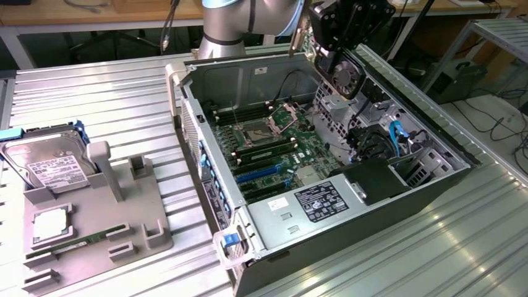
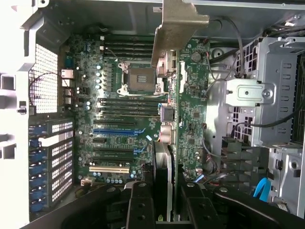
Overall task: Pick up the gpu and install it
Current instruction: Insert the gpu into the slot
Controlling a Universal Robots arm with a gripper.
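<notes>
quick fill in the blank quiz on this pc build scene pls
1. The end effector is shut on the ___.
2. The hard drive stands ___ (inside/outside) the computer case.
3. The flat cable by the drive bays is coloured ___.

Missing words: gpu; outside; blue.

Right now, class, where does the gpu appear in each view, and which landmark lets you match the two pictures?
Exterior view: the gpu hangs fan-side out above the open computer case, near the picture's top edge.
Wrist view: the gpu runs edge-on from the hand to its silver bracket, over the motherboard.
Shared landmark: the CPU socket.
</notes>
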